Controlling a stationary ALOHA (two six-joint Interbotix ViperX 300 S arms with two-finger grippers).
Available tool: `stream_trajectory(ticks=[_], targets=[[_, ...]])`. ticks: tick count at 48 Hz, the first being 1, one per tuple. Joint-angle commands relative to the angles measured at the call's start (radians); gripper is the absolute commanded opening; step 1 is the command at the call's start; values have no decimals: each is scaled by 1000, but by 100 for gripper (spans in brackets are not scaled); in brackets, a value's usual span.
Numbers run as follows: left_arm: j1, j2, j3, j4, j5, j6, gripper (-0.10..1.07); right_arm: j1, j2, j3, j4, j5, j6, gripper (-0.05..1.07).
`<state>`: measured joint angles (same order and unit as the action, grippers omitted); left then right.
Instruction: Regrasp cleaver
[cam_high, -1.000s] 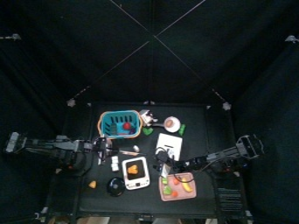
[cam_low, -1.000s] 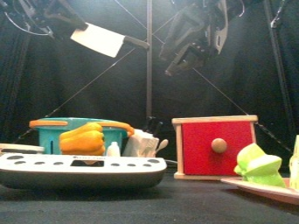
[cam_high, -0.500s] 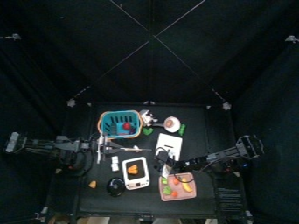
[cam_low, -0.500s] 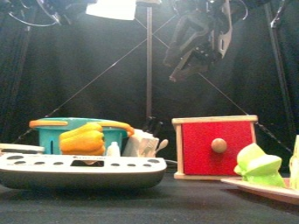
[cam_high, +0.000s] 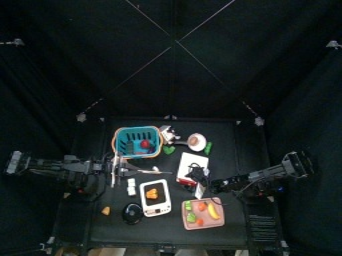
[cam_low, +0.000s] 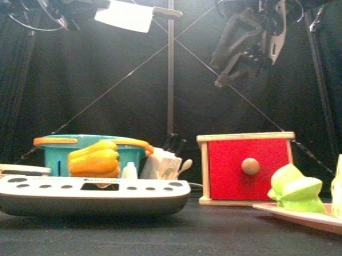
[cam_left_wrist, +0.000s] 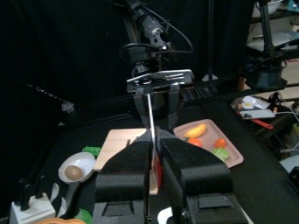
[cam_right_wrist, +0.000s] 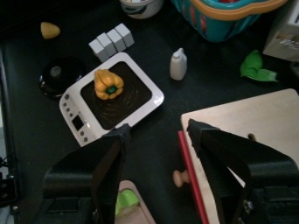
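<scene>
Left gripper (cam_left_wrist: 153, 157): clenched on the cleaver (cam_left_wrist: 152, 131), held high above the table; the blade shows edge-on between the two jaws in the left wrist view.
Right gripper (cam_right_wrist: 152, 144): released, jaws spread with nothing between them, raised above the table to the right of the left gripper.
Table (cam_high: 227, 150): far below both grippers, crowded with things.
Cleaver from the front: flat white blade (cam_low: 123, 15) near the upper edge of the front view, up and to the left of the right gripper (cam_low: 254, 45).
Teal basket (cam_low: 87, 150): on the table below the left gripper, with something red inside.
Red box (cam_low: 246, 167): wooden frame and a round knob, directly beneath the right gripper in the front view.
Pale board (cam_right_wrist: 251, 131): beneath the right gripper's jaws, the top of the red box (cam_right_wrist: 193, 179).
White cooktop (cam_right_wrist: 108, 98): below and to one side of the right gripper, a yellow pepper (cam_right_wrist: 107, 83) lying in its dark centre.
Pink tray (cam_left_wrist: 211, 140): on the table beyond the left gripper's jaws, holding orange and green pieces.
White bottle (cam_right_wrist: 177, 64): small, standing near the white cooktop below the right gripper.
</scene>
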<state>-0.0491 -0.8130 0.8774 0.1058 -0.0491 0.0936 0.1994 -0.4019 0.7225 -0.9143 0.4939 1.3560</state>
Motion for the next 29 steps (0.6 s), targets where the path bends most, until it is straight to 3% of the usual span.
stream_trajectory(ticks=[1, 9, 19, 29], targets=[[-2, 0, -37, 12, -31, -2, 52, -12, -23, -2, 5, -12, 2, 89], [-17, 12, -25, 32, -146, -2, 52, -23, -17, 8, 12, -21, 2, 89], [-23, 66, 52, 20, -324, 8, 52, -29, -14, 9, 12, -37, 2, 89], [-35, 87, 98, -103, -377, 106, 52, -29, -15, 17, 12, -38, 2, 89]])
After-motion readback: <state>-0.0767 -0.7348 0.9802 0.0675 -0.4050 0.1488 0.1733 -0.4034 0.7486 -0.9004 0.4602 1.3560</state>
